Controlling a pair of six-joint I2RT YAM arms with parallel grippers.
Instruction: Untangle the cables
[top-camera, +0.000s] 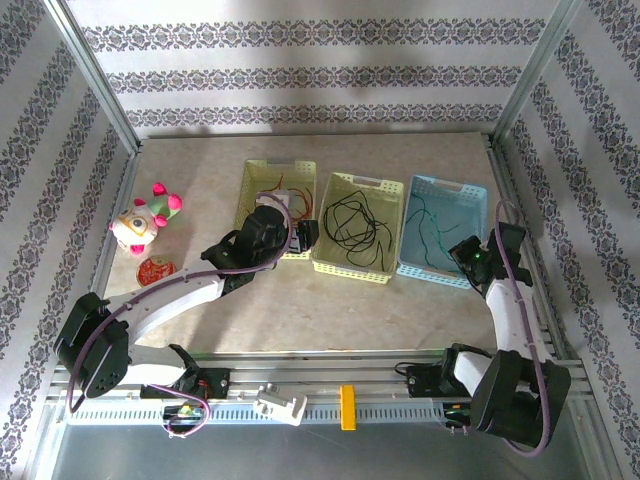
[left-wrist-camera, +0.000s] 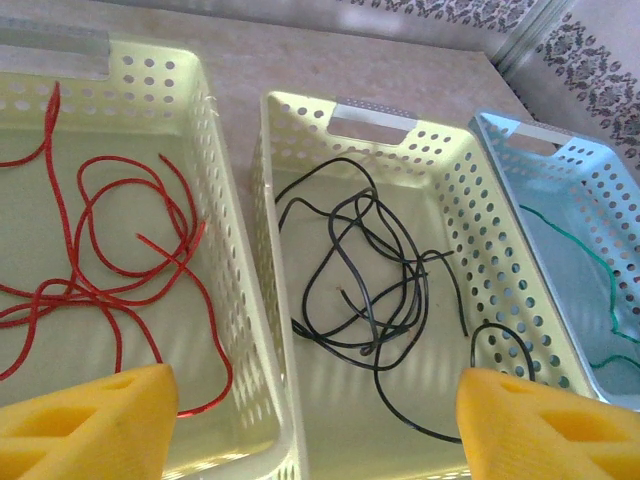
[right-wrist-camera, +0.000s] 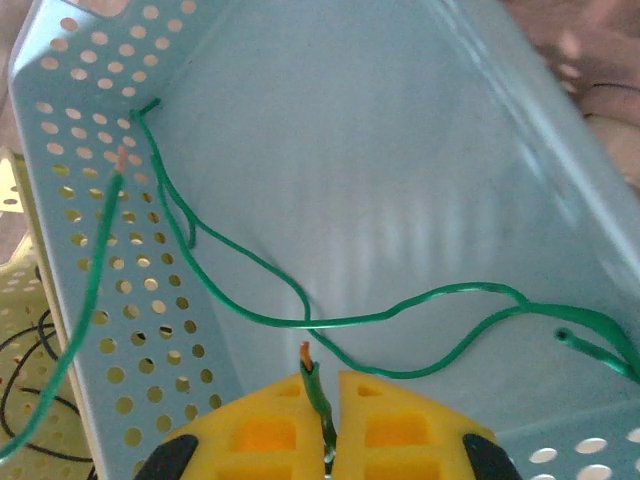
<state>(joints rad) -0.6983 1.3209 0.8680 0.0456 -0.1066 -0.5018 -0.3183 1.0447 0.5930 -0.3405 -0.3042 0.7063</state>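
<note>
In blue basket (right-wrist-camera: 420, 150) at right, right gripper (right-wrist-camera: 322, 420) clenched on end of green cable (right-wrist-camera: 400, 318). Left gripper (left-wrist-camera: 318, 425) released over left basket (left-wrist-camera: 225, 200), red cable (left-wrist-camera: 110, 250) inside. Black cable (left-wrist-camera: 360, 280) in middle basket (left-wrist-camera: 470, 230). Sorting looks nearly finished; next move: release green end, lift clear.

I work in a lab test cell dressed up like a room. Bare aluminium frame posts (top-camera: 98, 85) hold flat panels of striped floral wallpaper (top-camera: 300, 78). The stone-look surface (top-camera: 210, 190) ends at a slotted metal rail (top-camera: 390, 410), where my left arm (top-camera: 170, 300) and right arm (top-camera: 515, 300) are bolted. Perforated plastic baskets (top-camera: 350, 268) and a plush toy (top-camera: 143, 222) sit on it.
</note>
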